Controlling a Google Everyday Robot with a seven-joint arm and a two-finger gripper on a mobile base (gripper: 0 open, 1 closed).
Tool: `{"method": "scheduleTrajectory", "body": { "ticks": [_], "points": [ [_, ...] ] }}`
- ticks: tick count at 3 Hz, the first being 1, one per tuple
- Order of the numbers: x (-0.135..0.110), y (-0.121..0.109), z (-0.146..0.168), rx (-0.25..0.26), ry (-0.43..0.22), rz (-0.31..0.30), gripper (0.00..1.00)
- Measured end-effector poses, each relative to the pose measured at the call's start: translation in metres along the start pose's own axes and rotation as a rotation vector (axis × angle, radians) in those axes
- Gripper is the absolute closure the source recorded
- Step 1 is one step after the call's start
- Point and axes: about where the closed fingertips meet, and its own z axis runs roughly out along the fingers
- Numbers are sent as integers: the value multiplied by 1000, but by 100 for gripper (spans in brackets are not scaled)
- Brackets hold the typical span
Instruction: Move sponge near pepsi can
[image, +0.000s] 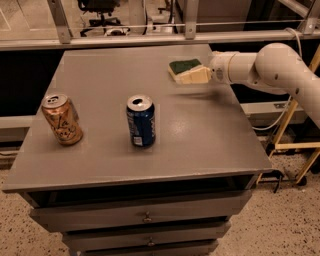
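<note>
jaws open at sponge (184, 66) over far-right tabletop (100, 75), well apart from pepsi can (140, 121)

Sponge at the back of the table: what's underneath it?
Only bare grey table shows beneath the sponge. The gripper covers the sponge's end nearest the arm; whether the sponge touches the table is unclear.
</note>
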Motion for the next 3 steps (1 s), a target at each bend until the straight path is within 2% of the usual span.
{"method": "scheduleTrajectory", "body": {
  "ticks": [1, 2, 3],
  "points": [
    [10, -3, 18, -45, -14, -8, 0],
    [25, -14, 29, -69, 9, -24, 0],
    [35, -22, 31, -70, 15, -16, 18]
  ]
}}
